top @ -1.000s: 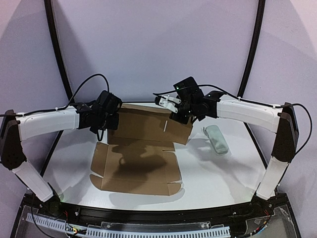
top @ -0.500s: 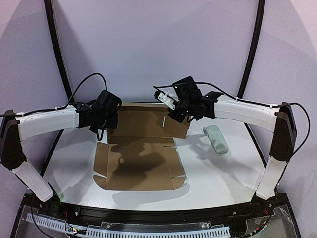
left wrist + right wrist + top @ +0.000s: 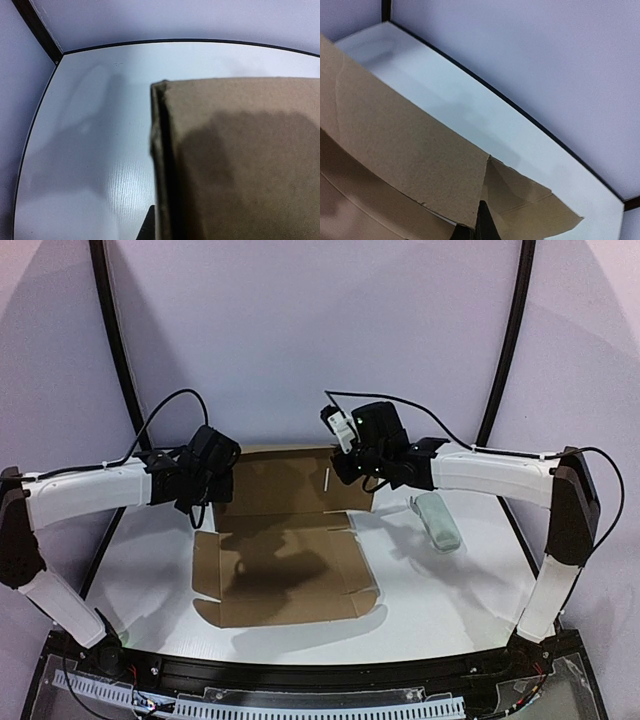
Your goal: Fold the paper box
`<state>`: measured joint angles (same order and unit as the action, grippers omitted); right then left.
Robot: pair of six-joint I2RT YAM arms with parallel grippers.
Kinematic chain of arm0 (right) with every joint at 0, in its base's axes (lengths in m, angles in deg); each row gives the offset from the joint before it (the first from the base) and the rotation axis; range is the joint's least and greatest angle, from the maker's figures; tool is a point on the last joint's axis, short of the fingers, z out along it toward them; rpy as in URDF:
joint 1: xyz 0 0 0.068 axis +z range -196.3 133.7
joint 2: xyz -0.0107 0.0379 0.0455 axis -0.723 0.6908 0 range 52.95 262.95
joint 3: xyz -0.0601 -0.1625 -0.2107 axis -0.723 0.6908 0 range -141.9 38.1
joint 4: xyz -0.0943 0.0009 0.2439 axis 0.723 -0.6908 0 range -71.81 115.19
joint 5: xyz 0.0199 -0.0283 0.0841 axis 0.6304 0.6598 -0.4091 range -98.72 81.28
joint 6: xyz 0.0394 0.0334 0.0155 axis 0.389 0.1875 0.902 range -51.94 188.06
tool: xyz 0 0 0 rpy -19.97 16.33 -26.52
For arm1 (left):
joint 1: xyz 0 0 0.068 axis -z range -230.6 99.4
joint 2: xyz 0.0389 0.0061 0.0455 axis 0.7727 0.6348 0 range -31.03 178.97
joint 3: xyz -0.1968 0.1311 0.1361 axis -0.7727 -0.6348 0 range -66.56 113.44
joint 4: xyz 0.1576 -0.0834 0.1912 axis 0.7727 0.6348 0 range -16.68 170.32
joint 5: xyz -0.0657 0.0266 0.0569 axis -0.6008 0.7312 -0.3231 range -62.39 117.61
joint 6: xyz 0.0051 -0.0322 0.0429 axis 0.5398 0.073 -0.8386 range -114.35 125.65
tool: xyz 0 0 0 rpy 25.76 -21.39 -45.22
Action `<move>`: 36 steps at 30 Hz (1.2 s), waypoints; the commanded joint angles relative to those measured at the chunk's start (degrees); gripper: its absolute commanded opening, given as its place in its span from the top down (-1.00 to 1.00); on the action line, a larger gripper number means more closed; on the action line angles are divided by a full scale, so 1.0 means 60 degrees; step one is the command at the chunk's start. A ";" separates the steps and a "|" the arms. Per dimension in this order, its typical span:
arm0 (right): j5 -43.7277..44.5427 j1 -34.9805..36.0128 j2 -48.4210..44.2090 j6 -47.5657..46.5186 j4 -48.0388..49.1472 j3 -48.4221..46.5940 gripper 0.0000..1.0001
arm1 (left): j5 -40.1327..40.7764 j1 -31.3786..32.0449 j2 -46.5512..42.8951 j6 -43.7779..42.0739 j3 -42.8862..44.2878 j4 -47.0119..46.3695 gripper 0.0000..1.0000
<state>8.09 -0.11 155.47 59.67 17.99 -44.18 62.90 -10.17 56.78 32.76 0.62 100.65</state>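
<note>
The paper box (image 3: 285,575) is a brown cardboard mailer with its front part held above the white table. Its back panel (image 3: 285,483) is lifted nearly upright. My left gripper (image 3: 213,488) is shut on the panel's left edge. In the left wrist view the cardboard (image 3: 240,160) fills the right side, and one dark fingertip (image 3: 149,226) shows beside its edge. My right gripper (image 3: 347,467) is shut on the panel's right end. In the right wrist view a dark fingertip (image 3: 482,223) sits at the corner where the panel (image 3: 405,135) meets a side flap (image 3: 530,200).
A small pale grey-green oblong case (image 3: 437,521) lies on the table to the right of the box, below the right arm. Black frame bars and a pale curved backdrop close off the back of the table (image 3: 450,590).
The back panel has been raised further and stands steeper. My right gripper has moved left and up with it. The flat part of the box has swung slightly to the right.
</note>
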 commanded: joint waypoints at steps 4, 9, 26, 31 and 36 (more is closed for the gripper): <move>-0.1247 0.0100 -0.0494 0.4428 0.3107 0.0963 0.91 | -0.0391 0.0223 -0.0898 0.0725 -0.0517 -0.1690 0.98; -0.1429 0.0094 -0.0557 0.6451 0.5263 0.1665 0.85 | -0.0486 0.0302 -0.0941 0.0830 -0.0625 -0.2035 0.98; -0.3178 -0.1182 -0.2736 0.5002 0.2539 0.2774 -0.56 | 0.0051 0.0249 -0.1351 0.1431 -0.0767 -0.2618 0.98; -0.5341 -0.1881 -0.4434 0.4106 0.1490 0.3165 -0.97 | -0.0360 -0.0154 -0.1206 0.1420 -0.0774 -0.2762 0.98; -0.3934 -0.2431 -0.6085 0.3808 -0.0627 0.3320 -0.97 | -0.1830 -0.0932 -0.1201 0.1382 -0.1300 -0.3872 0.98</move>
<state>-17.54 -12.22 124.39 84.50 24.57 -25.25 59.49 -12.64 50.81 40.15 -4.28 84.26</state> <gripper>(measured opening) 0.984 0.046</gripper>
